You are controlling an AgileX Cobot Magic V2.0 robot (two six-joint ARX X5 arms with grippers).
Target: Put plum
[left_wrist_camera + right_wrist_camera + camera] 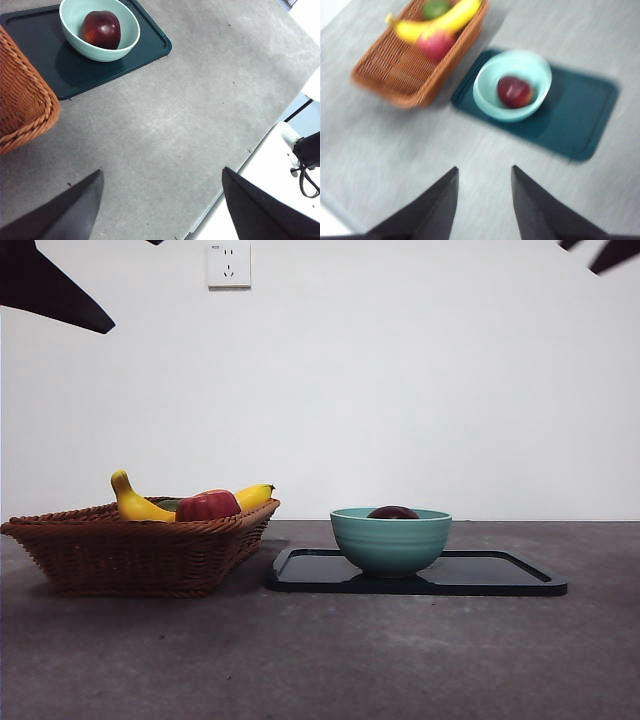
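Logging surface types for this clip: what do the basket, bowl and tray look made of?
Basket: woven wicker, matte brown braided strands. Bowl: probably glazed ceramic, pale green with ridged rings. Tray: dark, smooth, likely plastic with a raised rim.

Surface: grey table (pixel 330 660), matt, faintly mottled.
Basket (pixel 140 545): brown wicker, resting directly on the table at about 9 o'clock from the tray.
Tray (pixel 500 575): dark, flat, rectangular, directly on the table at 3 o'clock from the basket; their near corners are just beside each other.
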